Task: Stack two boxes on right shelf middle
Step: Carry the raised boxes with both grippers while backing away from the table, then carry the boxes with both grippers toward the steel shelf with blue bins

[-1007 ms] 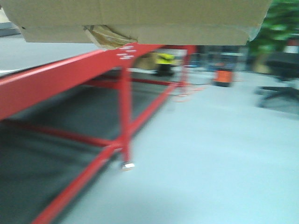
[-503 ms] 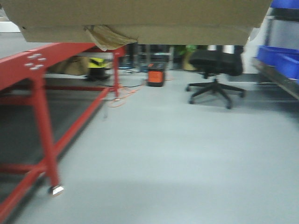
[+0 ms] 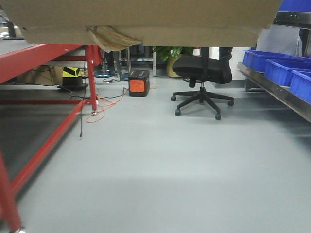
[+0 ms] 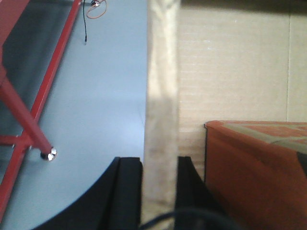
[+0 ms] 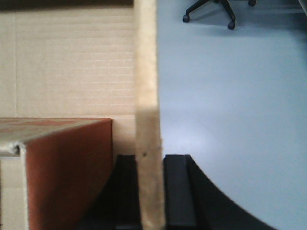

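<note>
Exterior front-facing view showed the box (image 3: 146,19) filling the top edge, held up off the floor, with a peeling tape scrap (image 3: 109,39) hanging below it. The shelf (image 3: 274,90) stood well apart at the right, its low level loaded with blue bins (image 3: 279,68), so neither box had reached it. A red table frame (image 3: 48,51) ran along the left. An office chair (image 3: 201,73) and an orange device (image 3: 139,82) stood on the floor ahead, and the chair looked the likeliest thing to block a path toward the shelf. Left wrist view showed the left gripper (image 4: 159,165) pinching the box's left wall, with a smaller box (image 4: 254,167), reddish, sitting inside. Right wrist view showed the right gripper (image 5: 149,160) clamped on the opposite wall, the smaller box just beside it. The carrying seemed under way, while setting down and stacking on the shelf remained.
</note>
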Controlling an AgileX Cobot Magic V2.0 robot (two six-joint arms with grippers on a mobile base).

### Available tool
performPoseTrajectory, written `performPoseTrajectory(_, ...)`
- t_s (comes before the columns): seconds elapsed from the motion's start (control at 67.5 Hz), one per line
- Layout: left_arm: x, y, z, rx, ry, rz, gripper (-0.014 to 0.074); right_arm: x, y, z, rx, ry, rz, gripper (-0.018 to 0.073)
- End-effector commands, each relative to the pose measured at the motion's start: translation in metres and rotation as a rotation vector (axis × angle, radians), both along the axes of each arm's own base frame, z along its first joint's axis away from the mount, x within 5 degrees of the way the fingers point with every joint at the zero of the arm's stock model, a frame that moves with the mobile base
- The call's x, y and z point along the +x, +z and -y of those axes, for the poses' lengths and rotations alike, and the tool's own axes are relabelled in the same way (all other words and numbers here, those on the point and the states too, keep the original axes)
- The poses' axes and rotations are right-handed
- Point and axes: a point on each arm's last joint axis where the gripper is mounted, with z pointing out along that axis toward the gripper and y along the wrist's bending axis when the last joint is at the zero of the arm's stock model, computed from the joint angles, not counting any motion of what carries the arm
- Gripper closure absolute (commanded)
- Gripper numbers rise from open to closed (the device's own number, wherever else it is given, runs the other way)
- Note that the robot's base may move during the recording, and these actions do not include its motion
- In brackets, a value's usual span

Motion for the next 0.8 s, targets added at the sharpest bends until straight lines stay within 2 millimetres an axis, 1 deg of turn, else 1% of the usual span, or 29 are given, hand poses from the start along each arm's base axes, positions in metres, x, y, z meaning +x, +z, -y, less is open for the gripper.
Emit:
performPoseTrajectory(0.0, -0.0018, 0.0106, -0.0089, 0.047, 0.034, 0.068, 0.0707, -0.0034, 0.0120, 0.0086, -0.039, -0.028, 0.069, 0.0712)
performPoseTrajectory(0.785, -0.0008, 0.0123, -0.0076, 0.042, 0.022, 0.090, 0.0707, -0.0034, 0.0120, 0.0086, -0.039, -0.028, 0.069, 0.0712)
